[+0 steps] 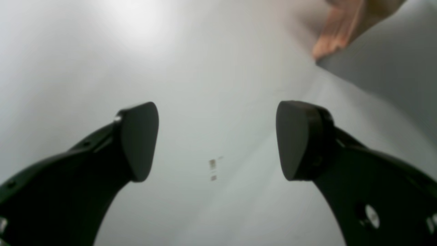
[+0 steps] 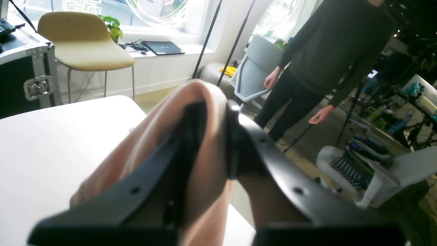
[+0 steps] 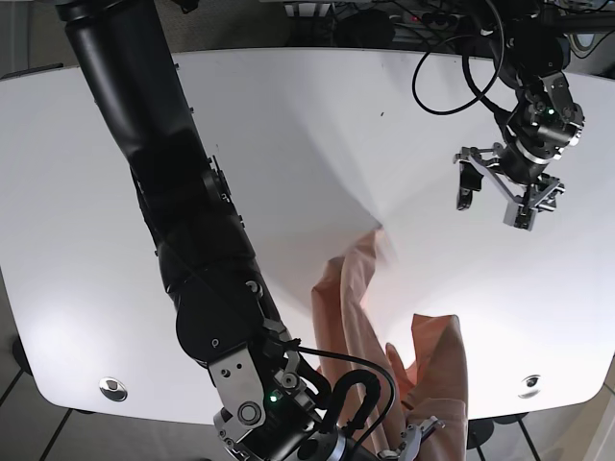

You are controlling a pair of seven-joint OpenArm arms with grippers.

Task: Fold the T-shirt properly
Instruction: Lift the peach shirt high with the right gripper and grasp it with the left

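Right gripper [image 2: 213,136], fingers clamped on a fold of the pink T-shirt [image 3: 356,288], lifts it at the table's [image 3: 288,125] near edge, presumably to shake it open. Left gripper [image 3: 495,197], fingers apart and empty, hovers well to the far right.

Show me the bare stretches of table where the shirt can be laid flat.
The table is bare between the right arm and the left gripper, and along its far edge. It is crowded near the front edge, where the T-shirt hangs bunched from the right gripper.
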